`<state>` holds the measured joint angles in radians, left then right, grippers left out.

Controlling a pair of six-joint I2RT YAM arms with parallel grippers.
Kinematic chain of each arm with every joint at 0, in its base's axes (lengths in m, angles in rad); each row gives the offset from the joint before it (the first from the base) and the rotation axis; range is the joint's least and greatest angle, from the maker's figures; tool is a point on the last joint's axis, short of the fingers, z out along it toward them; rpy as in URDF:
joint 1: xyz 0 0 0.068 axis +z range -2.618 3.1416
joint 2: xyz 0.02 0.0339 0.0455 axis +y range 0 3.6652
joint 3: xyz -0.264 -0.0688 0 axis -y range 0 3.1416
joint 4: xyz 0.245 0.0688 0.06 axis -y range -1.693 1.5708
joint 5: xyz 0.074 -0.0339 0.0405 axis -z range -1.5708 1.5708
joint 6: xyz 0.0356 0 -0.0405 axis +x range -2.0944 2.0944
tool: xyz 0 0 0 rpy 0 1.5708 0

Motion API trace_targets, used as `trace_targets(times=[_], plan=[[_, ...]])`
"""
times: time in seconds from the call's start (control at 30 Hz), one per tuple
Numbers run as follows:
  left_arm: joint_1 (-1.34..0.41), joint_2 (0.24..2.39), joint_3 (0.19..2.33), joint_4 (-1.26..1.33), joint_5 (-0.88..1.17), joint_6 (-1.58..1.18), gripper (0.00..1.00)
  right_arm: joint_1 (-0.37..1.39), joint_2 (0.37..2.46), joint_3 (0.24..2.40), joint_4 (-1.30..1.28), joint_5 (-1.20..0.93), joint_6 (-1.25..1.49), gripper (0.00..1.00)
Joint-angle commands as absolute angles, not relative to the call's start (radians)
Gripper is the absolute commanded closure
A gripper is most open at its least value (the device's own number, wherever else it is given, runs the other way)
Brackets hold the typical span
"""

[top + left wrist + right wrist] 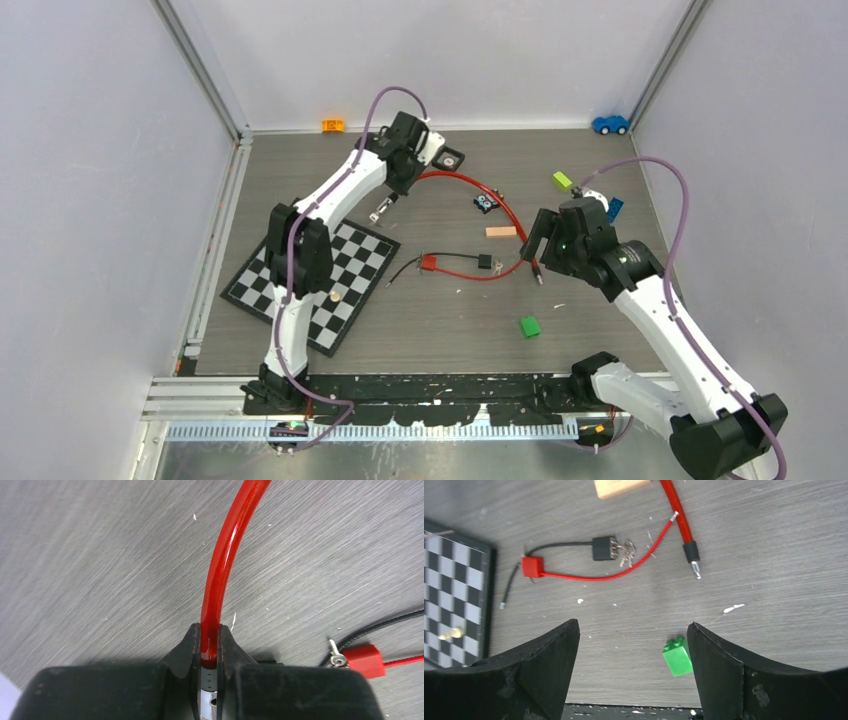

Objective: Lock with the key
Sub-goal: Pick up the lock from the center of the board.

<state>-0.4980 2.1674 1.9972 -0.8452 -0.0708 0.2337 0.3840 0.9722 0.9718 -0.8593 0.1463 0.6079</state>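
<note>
At the far side of the grey table (450, 330), our left gripper (210, 636) was clamped shut on the thick red plastic-coated cable (220, 565), near one end. Our right gripper (631, 627) hung wide open and empty near the cable's black-capped metal pin (692, 562); the small black lock body (603, 548), silver keys (626, 550) at its side, lay close by. We judged that a clean pick required jaws centred on the keys, clear of the thin red cord (589, 576).
</note>
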Motion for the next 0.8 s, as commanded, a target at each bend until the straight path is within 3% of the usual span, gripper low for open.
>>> trace_targets(times=[0.0, 0.3, 0.5, 0.77], plan=[[-0.566, 2.010, 2.038, -0.822, -0.241, 0.121, 1.00, 0.383, 0.894, 1.012, -0.744, 0.150, 0.681, 0.16], [-0.622, 1.675, 1.690, -0.555, -0.005, -0.076, 1.00, 0.383, 0.855, 0.941, -0.419, 0.051, 1.075, 0.14], [-0.754, 1.507, 1.470, -0.408, -0.140, -0.029, 1.00, 0.383, 0.890, 0.897, -0.289, 0.033, 1.296, 0.16], [-0.894, 1.454, 1.397, -0.372, -0.296, -0.052, 1.00, 0.424, 0.954, 0.893, -0.195, -0.025, 1.408, 0.15]])
